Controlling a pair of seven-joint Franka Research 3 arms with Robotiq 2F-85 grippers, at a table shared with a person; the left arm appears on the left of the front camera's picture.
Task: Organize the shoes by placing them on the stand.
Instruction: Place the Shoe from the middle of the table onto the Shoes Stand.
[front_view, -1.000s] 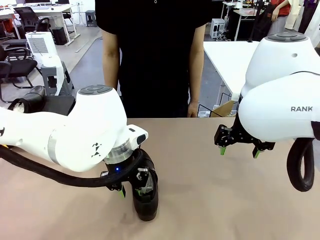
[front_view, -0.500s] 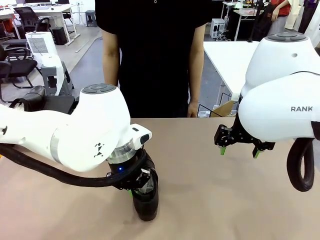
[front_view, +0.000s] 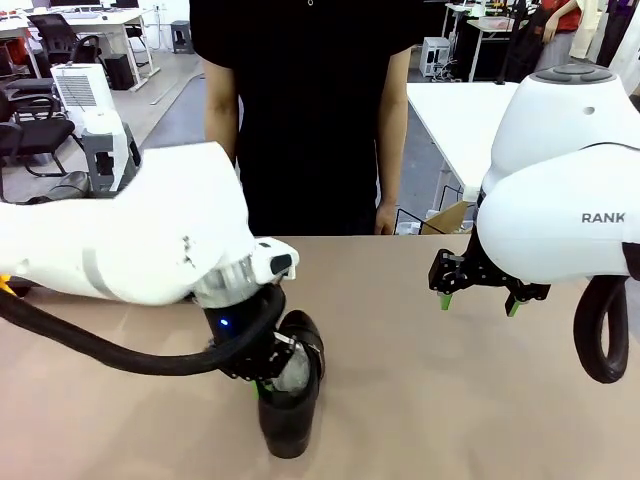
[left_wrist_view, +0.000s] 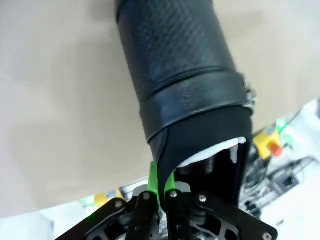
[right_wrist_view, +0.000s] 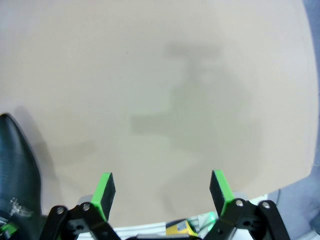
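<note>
With the left pincer (left_wrist_view: 160, 192) clamped on the collar of a black dress shoe (front_view: 290, 405) low over the tan surface (front_view: 420, 400), it should carry it level, while the right pincer (front_view: 479, 301) hangs apart.

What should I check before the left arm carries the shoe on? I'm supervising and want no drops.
1. Grip: left gripper pinches the collar edge of the glossy black leather shoe between its green pads: ok.
2. Hold security: thin edge pinch only: cannot tell.
3. White paper stuffing seated inside: ok.
4. Right gripper open, hovering apart over the tan tabletop: ok.
5. Person's hand back at the far edge: ok.
6. Stand location confirmed: cannot tell.
</note>
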